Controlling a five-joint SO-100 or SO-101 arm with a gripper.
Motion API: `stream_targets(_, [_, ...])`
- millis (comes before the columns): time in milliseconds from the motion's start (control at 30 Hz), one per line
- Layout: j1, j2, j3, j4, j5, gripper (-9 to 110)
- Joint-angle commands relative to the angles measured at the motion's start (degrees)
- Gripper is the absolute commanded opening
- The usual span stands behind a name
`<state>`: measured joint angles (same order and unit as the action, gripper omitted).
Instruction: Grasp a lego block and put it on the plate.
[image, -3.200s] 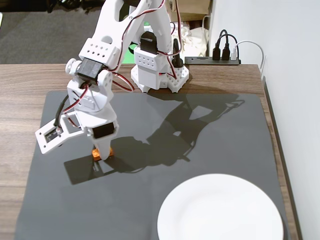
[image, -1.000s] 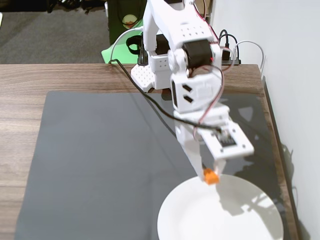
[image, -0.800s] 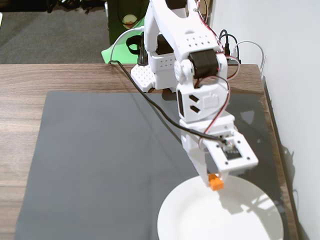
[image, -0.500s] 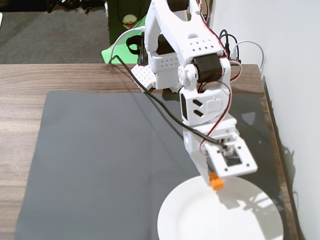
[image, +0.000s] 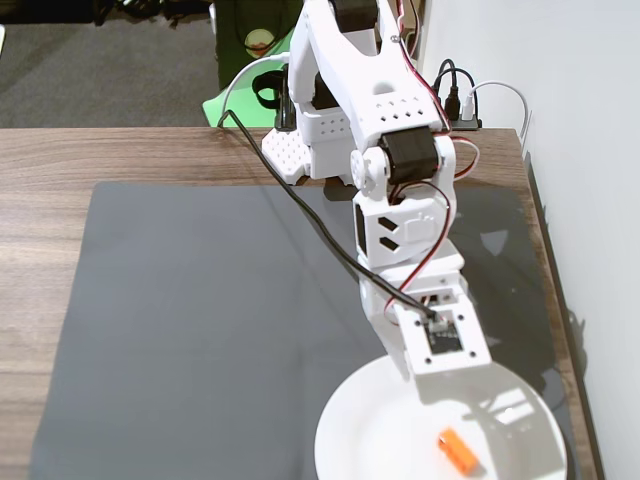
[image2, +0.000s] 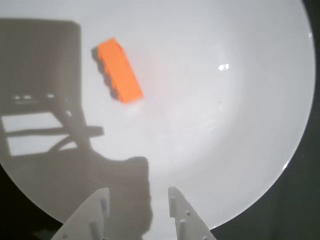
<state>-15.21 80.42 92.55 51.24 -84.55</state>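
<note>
The orange lego block lies on the white plate, free of the gripper. In the fixed view the block rests in the plate at the bottom right. My gripper hovers above the plate with its white fingers apart and nothing between them. The block is ahead of the fingertips, up and to the left in the wrist view. In the fixed view the arm's wrist hangs over the plate's far rim and hides the fingers.
A dark grey mat covers the wooden table. A black cable runs from the back to the wrist. The arm's base stands at the back. A white wall borders the table on the right.
</note>
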Motion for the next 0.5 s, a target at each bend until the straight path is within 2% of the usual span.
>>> stream_targets(0, [0.3,2.0,-1.8,-0.6,0.6,16])
stream_targets(333, [-0.2,10.7,0.3,5.1,4.3,15])
stream_targets(467, [-0.3,15.6,3.2,6.9,7.5,1])
